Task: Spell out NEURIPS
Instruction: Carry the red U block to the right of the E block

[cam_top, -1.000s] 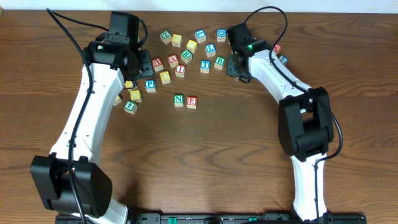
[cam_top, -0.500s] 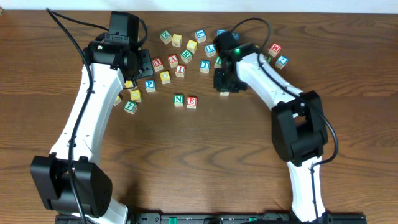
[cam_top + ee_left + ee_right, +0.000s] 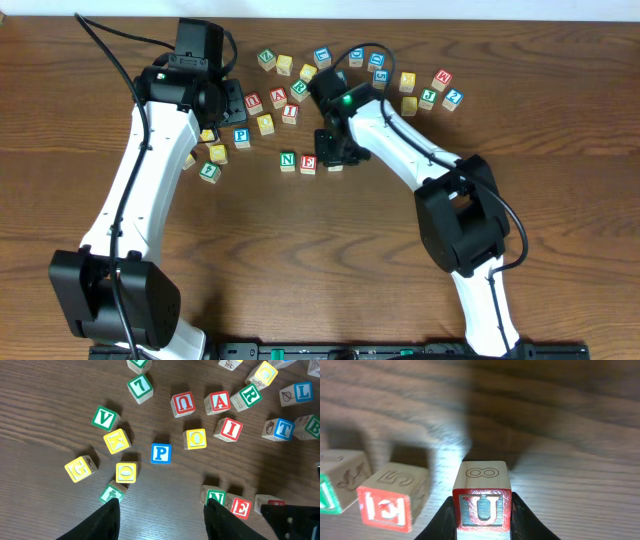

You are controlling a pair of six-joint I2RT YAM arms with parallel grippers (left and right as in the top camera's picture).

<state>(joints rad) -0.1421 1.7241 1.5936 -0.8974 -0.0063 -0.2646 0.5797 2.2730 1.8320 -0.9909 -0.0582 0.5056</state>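
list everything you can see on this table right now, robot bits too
N block: 1, green letter, near side of the scatter, left of the E
E block: 1, red, right beside the N
U block: 1, red, between the right tool's fingers, just right of the E
other letter blocks: twenty or so, red, blue, green and yellow, scattered across the far side
table: 1, dark brown wood
left arm, right arm: 2, white with black joints
left tool: 1, black, open above the left blocks
right tool: 1, black, shut on the U block
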